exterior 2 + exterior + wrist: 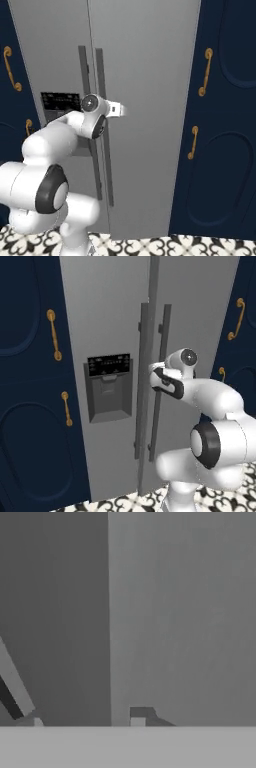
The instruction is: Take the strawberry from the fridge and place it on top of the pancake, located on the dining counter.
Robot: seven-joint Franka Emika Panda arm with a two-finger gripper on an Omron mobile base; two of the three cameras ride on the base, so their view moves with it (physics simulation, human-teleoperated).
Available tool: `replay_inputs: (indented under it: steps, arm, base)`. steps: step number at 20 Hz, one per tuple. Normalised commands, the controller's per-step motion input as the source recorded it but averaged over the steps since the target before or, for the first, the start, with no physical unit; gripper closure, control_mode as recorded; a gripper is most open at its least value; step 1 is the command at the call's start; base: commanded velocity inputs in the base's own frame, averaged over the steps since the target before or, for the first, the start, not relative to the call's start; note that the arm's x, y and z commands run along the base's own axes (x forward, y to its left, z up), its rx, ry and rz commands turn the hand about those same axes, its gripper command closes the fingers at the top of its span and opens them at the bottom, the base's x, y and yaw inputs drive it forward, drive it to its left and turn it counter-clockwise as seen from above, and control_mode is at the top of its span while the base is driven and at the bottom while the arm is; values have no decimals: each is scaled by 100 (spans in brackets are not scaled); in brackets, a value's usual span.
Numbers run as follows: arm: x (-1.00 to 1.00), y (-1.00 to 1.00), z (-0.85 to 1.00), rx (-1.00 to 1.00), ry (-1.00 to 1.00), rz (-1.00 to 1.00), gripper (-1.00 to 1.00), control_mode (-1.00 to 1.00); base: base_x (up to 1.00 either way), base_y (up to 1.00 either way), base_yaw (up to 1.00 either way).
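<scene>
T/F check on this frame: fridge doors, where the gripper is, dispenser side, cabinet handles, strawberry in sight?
1. Both doors of the fridge are shut. False: the right one is slightly open.
2. The gripper is beside the door handles, in front of the right door. True.
3. The dispenser is on the right door. False: it is on the left door.
4. The cabinets beside the fridge have black bar handles. False: their handles are brass; the dark bars are the fridge's.
5. The strawberry lies in plain sight on a shelf. False: the right door is only just ajar, so no shelf or fruit can be seen.
</scene>
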Motion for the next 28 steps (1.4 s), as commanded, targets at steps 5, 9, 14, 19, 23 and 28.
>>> replay_inputs:
  steps: [5, 9, 14, 19, 23, 28]
  arm:
    - [-99, -100, 0, 8, 22, -22, 100, -100]
    - [-96, -100, 0, 13, 28, -20, 100, -100]
    - [-100, -100, 0, 16, 18, -15, 100, -100]
    - [-100, -99, 11, 12, 9, -15, -100, -100]
    - [-63, 6, 36, -13, 8, -4, -100, -100]
    - [-10, 94, 30, -41, 42, 0, -100, -100]
  base:
    - [0, 0, 0]
    - [0, 0, 0]
    - [0, 0, 0]
    - [0, 0, 0]
    - [0, 0, 0]
    - [0, 0, 0]
